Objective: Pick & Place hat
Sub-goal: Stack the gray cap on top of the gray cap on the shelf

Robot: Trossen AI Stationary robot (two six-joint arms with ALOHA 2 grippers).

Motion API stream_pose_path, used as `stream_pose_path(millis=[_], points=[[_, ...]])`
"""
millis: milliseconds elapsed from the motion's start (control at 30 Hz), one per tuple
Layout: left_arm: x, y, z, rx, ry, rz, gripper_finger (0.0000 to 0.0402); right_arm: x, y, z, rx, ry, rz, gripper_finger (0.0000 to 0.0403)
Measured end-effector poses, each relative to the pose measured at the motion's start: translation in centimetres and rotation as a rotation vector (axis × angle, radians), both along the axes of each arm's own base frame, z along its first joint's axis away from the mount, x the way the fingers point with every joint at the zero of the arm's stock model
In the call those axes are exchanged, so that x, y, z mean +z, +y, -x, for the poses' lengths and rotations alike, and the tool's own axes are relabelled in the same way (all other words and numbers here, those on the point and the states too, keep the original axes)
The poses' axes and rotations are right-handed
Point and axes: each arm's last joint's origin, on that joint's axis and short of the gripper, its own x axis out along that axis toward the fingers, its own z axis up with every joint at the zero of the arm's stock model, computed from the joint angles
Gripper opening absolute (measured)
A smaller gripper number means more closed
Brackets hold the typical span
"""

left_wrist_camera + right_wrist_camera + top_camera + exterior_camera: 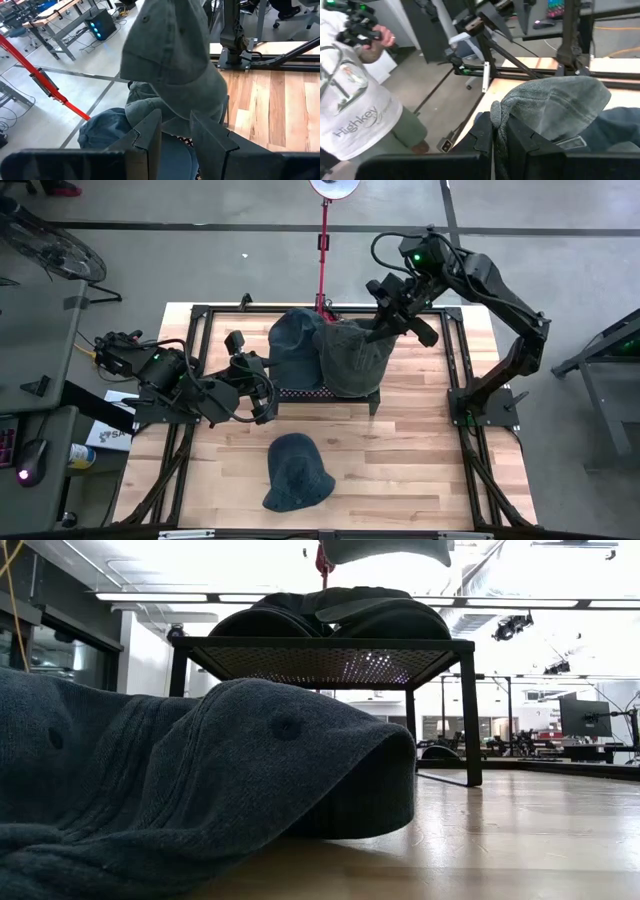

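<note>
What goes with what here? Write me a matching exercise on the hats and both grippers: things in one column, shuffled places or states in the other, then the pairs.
Things
1. grey hat
2. lone blue hat
3. left gripper
4. right gripper

Places or states
a. open and empty, pointing at the rack
b. lying on the wooden table, in front of the rack
c. shut on cloth
d. in the air, pinched at its edge, above the hats on the rack

Pairs: 1-d, 2-b, 3-a, 4-c
</note>
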Motion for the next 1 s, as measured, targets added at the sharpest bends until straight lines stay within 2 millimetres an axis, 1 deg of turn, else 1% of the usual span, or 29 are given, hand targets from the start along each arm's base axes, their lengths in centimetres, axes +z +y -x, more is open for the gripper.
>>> stream_pose_path(millis=[100,333,467,633,767,1000], points=[[0.0,0.0,0.0,0.002,-0.003,0.0,0.0101,-0.6,-0.4,-0.2,0.022,0.005,-0.015,0.0017],[0.2,-0.1,-0.1,0.006,-0.03,0.012,0.0101,-2.8,-1.4,-0.9,0.041,0.047,-0.053,0.0017],[0.3,-0.1,-0.2,0.006,-0.037,0.016,0.0101,-3.6,-1.7,-1.1,0.046,0.049,-0.046,0.0017],[0.4,-0.1,-0.2,0.006,-0.052,0.023,0.0101,-4.4,-2.3,-1.4,0.075,0.029,-0.08,0.0017],[0.4,-0.1,-0.2,0.017,-0.057,0.017,0.0101,-5.3,-3.0,-1.5,0.057,0.043,-0.086,0.0017],[0.4,-0.1,-0.3,0.019,-0.059,0.017,0.0101,-6.6,-5.0,-1.5,-0.019,0.029,-0.061,0.0017]])
